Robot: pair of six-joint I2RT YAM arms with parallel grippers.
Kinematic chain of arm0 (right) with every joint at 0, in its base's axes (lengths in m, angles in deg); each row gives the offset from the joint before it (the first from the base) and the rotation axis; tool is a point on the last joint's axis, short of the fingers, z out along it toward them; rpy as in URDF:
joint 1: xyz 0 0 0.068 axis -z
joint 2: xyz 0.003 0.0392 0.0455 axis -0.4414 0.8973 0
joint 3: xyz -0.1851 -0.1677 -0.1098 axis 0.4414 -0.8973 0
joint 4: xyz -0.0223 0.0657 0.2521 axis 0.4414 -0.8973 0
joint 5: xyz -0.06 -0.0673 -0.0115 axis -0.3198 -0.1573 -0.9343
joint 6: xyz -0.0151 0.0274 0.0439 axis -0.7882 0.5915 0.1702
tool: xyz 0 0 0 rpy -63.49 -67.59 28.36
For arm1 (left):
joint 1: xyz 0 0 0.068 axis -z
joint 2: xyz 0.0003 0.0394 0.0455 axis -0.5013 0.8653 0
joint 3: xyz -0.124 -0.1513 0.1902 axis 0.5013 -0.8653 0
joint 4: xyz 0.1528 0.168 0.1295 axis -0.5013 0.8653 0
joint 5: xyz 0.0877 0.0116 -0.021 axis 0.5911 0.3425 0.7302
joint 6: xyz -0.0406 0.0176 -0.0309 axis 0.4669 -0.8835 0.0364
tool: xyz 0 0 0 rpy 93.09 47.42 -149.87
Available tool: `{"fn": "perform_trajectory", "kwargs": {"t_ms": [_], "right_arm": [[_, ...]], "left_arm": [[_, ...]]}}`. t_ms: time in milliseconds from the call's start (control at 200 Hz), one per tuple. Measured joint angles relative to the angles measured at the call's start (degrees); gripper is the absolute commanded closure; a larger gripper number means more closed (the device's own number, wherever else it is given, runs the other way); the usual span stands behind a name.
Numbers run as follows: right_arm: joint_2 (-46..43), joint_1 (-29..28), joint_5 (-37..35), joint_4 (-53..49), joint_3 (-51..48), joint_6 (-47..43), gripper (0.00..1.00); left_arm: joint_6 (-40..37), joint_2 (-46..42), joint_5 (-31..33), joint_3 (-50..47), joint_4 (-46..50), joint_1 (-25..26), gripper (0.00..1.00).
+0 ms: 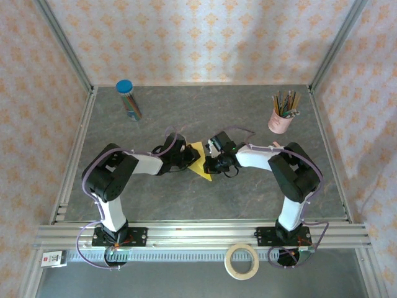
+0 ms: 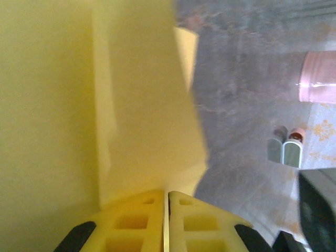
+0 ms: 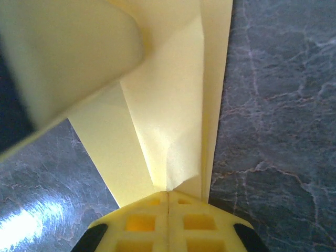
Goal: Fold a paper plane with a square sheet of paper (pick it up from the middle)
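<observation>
Paper (image 1: 200,164) sits mid-table (image 1: 248,118), part-folded, between the 2 arms. R jaws are clamped on a creased end of it, tips tight together. L jaws look shut on it from the other side, w/ only a hairline gap. Looks like a crease step to me. I'd hold R firm as anchor, move L slowly, keep edges lined up and not tug, as thin paper could tear or slip.
</observation>
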Motion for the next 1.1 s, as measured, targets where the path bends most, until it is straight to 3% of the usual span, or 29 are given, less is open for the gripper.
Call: {"fn": "perform_trajectory", "kwargs": {"t_ms": [801,1101], "right_arm": [[0.3,0.0,-0.7,-0.5,-0.2,-0.3,0.99],[-0.7,0.0,-1.0,3.6,-3.4,-0.4,0.99]], "left_arm": [[-6.4,2.5,2.4,1.5,2.5,1.3,0.92],[-9.2,3.9,1.9,3.6,3.7,-3.2,0.92]]}}
